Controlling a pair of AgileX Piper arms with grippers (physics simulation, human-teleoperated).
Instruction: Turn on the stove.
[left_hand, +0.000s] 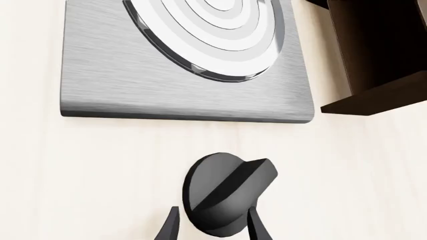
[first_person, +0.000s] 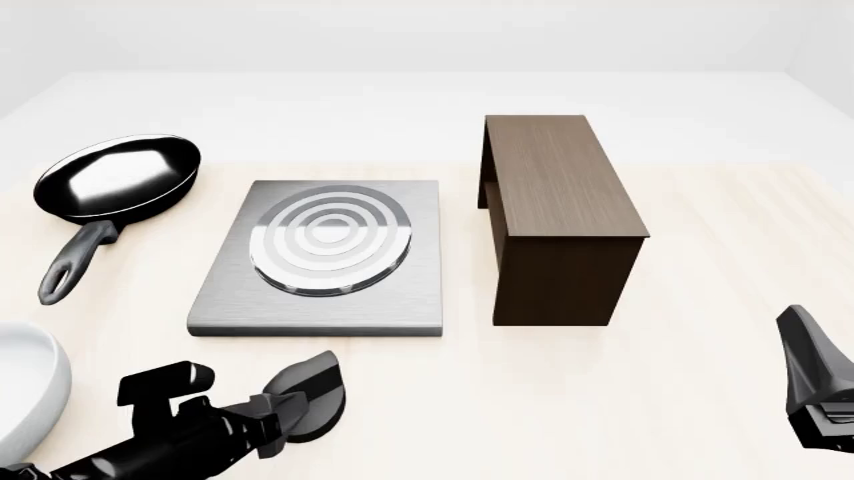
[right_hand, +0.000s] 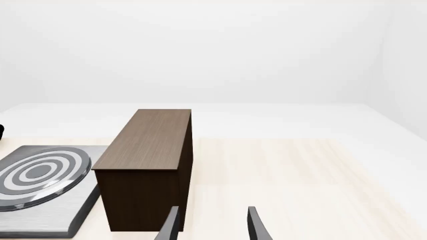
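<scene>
Pale wooden worktop (first_person: 694, 250). The stove (first_person: 320, 300), a flat grey metal plate with raised concentric rings, lies left of centre. Its black ridged knob (first_person: 310, 400) sits apart from the plate, on the worktop just near of the plate's near edge.

Left pincer (left_hand: 212, 225) is at the knob: in the left wrist view its two fingers flank the knob's near part, one on each side, narrow gap. Whether the fingers press the knob or only bracket it, cannot tell. Ridge of the knob runs on a diagonal.

Right pincer (right_hand: 212, 224) hangs at the near right, well apart from everything; fingers parted, nothing between them.

Containers: shiny black frying pan (first_person: 120, 180) at far left, handle pointing near, nothing in it. A white bowl (first_person: 27, 395) at the near left edge, partly cut off; contents not visible.

Tall dark brown wooden box (first_person: 561, 215) stands right of the stove.
</scene>
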